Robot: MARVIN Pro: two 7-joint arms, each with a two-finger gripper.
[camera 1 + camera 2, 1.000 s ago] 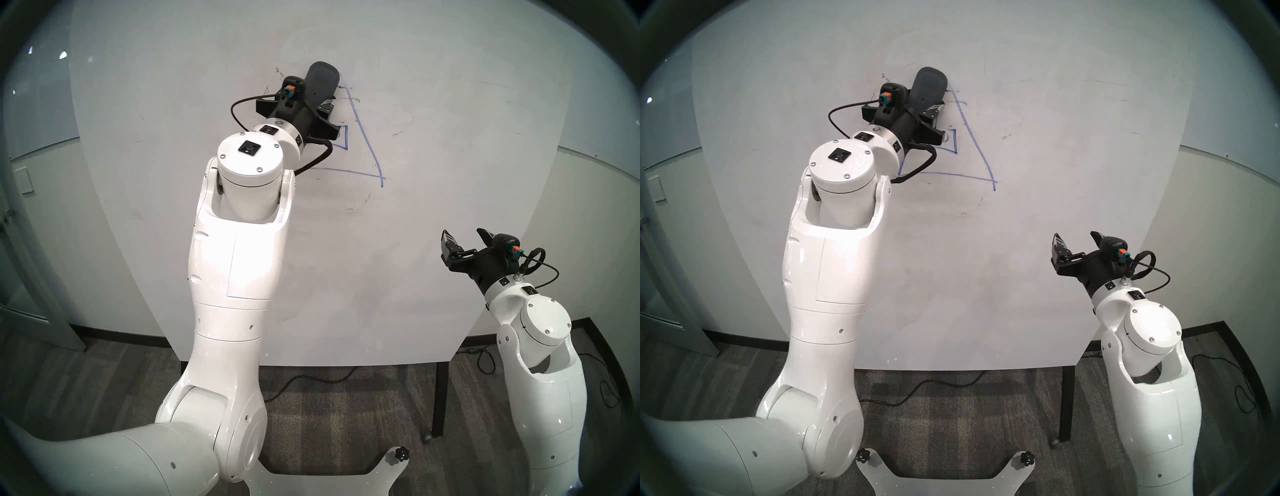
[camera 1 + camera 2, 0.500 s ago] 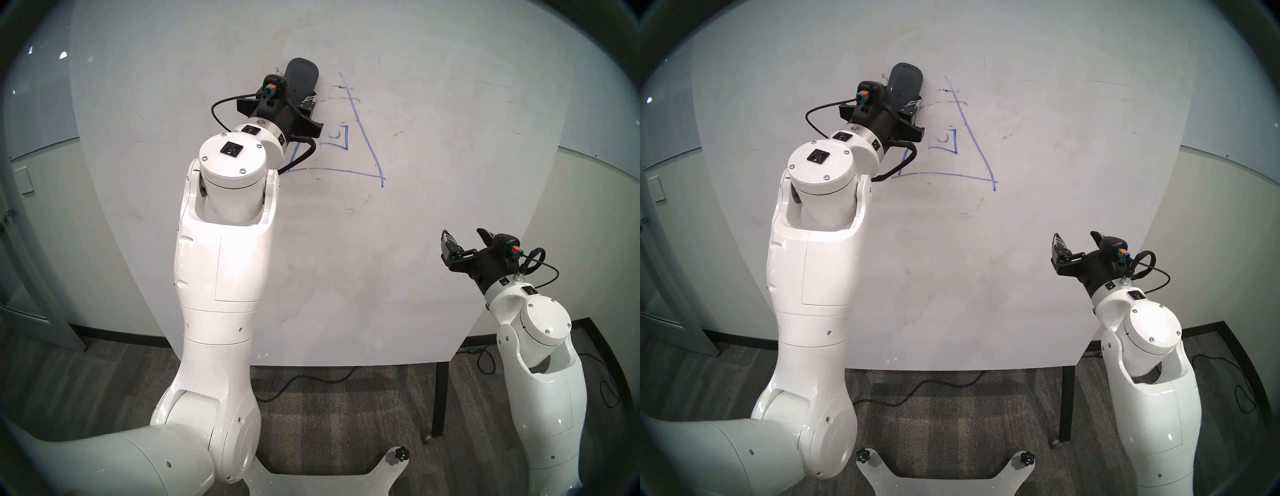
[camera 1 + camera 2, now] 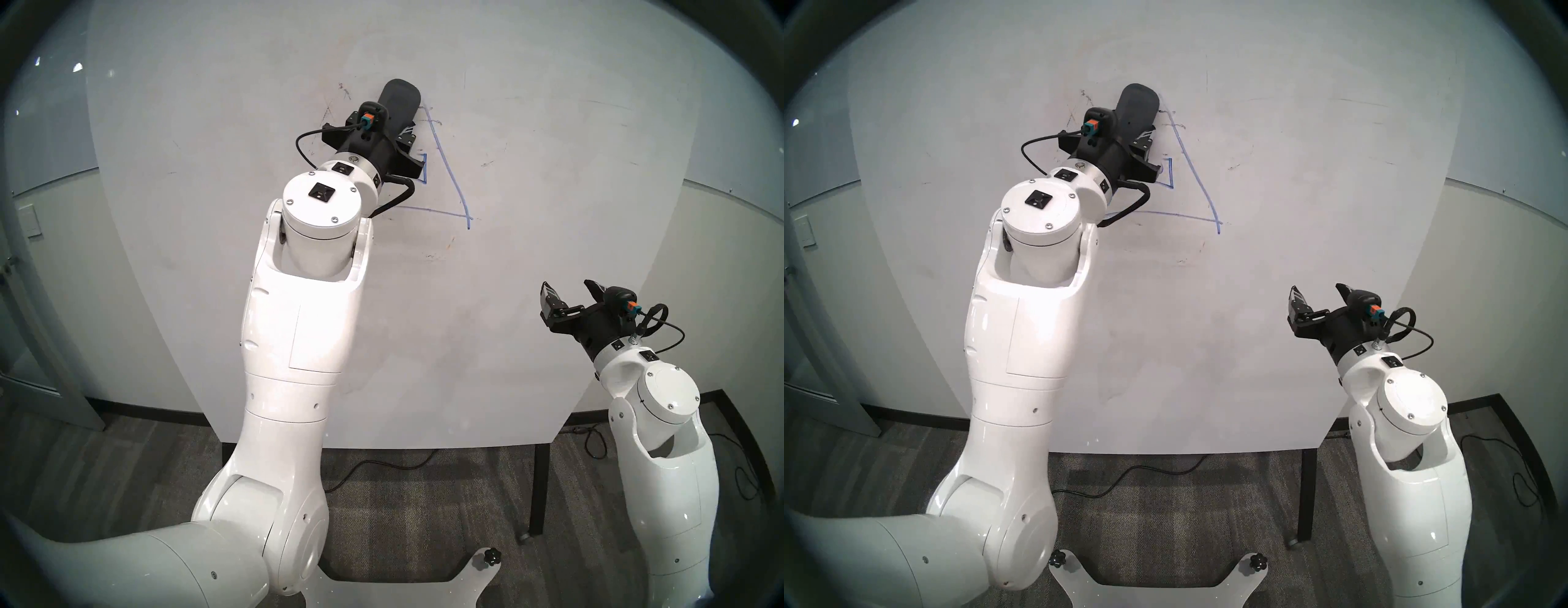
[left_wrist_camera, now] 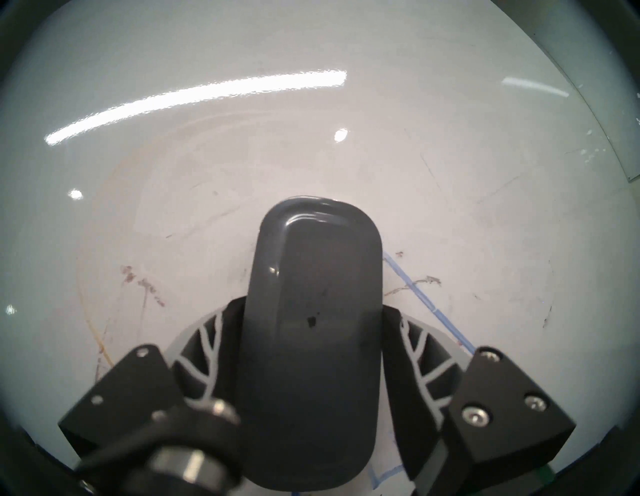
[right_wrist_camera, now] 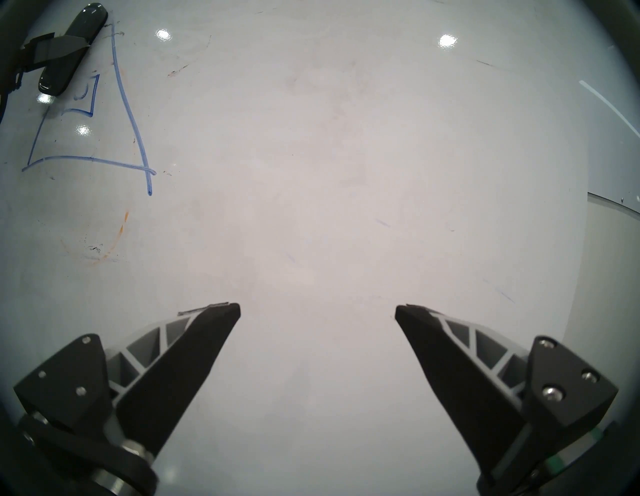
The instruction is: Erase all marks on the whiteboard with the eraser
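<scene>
A: The left gripper (image 3: 392, 127) is clamping its jaws on the dark grey oblong eraser with rounded ends (image 3: 399, 104), and the pad is lying flat against the big glossy white whiteboard (image 3: 530, 297).

B: From the left wrist view the eraser (image 4: 313, 329) is running straight out between the jaws, its rounded tip well beyond them, the ribbed fingers (image 4: 204, 350) pinching it on both flanks.

A: And the thin blue marker lines of the triangle (image 3: 452, 178) are sitting just off the jaws' right side. The sloping blue stroke (image 4: 427, 304) is passing right beside the right-hand finger.

B: On the other flank, faint reddish-brown smudged streaks (image 4: 142, 287) are showing on the board, left of the jaws.

A: The right wrist view is catching the eraser (image 5: 74, 48) pressed over the triangle's top-left part, touching the small blue square (image 5: 86, 97) inside it.

B: The right gripper (image 3: 570, 293) is hanging well apart, lower down, jaws standing wide with nothing between them, its fingertips (image 5: 221, 311) pointing at bare board.

A: Ahead of those jaws, only faint ghosted residue.
</scene>
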